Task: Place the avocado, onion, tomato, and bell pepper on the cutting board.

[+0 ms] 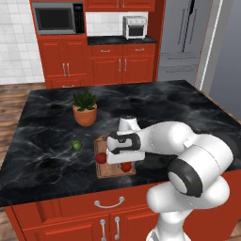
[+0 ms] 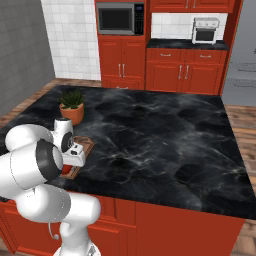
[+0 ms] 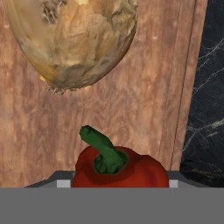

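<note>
Black marble island counter (image 1: 47, 122), cutting board (image 3: 144, 96) under my gripper (image 1: 123, 162). Fingers clenched on red bell pepper (image 3: 120, 168), just over board beside onion (image 3: 74, 39). Avocado (image 1: 76, 145) off board, on counter. Next, I judge: lower, release pepper, fetch avocado.

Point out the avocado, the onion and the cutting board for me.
avocado (image 1: 76, 145), left base view, its rounded top.
onion (image 3: 74, 39), hand view, its papery side.
cutting board (image 3: 144, 109), hand view, bare wood grain beside the onion.
</note>
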Available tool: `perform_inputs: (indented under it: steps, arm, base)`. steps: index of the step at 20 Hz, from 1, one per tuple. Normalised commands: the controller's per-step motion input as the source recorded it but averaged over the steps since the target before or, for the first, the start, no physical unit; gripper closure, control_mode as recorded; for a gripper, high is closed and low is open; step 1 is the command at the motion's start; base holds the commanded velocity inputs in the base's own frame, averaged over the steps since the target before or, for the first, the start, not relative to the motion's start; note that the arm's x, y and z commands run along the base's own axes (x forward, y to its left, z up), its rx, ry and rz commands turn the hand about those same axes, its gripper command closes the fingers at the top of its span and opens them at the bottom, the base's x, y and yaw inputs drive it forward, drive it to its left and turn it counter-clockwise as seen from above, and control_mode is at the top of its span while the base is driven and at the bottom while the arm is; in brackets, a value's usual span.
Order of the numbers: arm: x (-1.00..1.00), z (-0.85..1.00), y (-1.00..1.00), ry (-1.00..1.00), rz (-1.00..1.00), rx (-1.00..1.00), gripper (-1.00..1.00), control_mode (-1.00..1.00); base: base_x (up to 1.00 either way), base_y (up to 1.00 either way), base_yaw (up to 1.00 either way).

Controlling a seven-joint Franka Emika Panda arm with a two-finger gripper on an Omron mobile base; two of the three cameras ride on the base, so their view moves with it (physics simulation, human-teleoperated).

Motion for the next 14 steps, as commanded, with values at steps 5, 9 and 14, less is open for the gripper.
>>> perform_inputs:
  steps: [5,9,14]
  arm:
    - [0.0,-0.2,0.05,0.05,-0.02,0.0,1.0,-1.0]
    - [0.0,-0.11,0.03,0.02,-0.01,0.0,-1.0,-1.0]
    - [0.0,0.3,0.0,0.0,-0.02,0.0,-1.0,-1.0]
  base:
    - [0.0,0.0,0.0]
    - [0.0,0.0,0.0]
    - [0.0,0.0,0.0]
